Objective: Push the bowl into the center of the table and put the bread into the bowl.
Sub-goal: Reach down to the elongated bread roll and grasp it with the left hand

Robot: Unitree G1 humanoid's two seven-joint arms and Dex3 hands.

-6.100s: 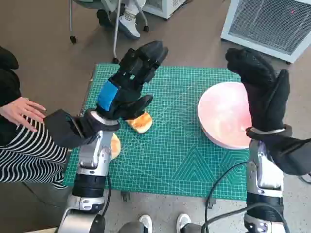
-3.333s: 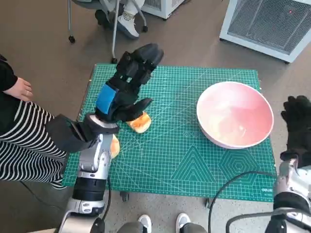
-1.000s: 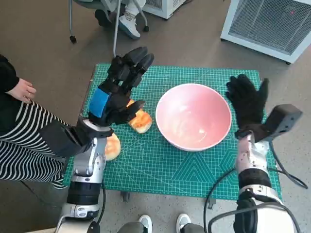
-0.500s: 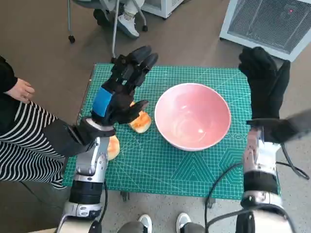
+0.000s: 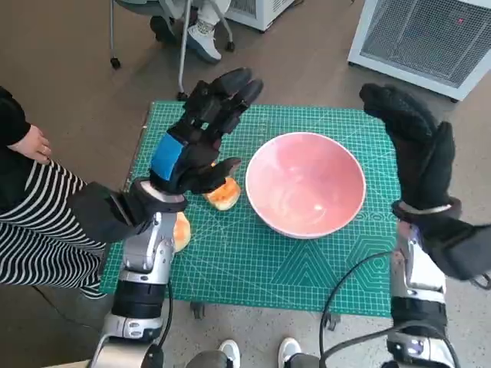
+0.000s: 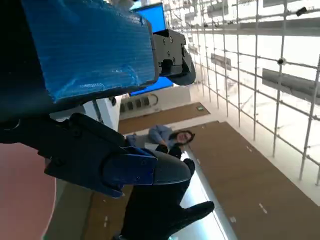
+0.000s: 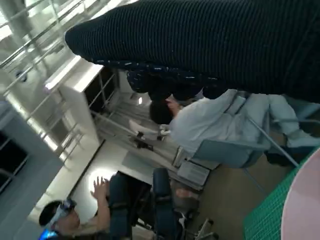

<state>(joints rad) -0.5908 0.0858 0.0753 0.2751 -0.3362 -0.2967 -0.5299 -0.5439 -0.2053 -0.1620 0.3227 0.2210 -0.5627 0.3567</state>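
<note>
green mat (image 5: 307,268) | pink round bowl (image 5: 305,185) | golden bread (image 5: 223,195) | both hands released

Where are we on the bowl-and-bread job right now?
Bowl looks done: it sits near the middle of the green mat. Nothing is in hand: left hand hovers open over the bread, right hand raised beside the bowl. Left: grasp the bread and drop it in.
</note>
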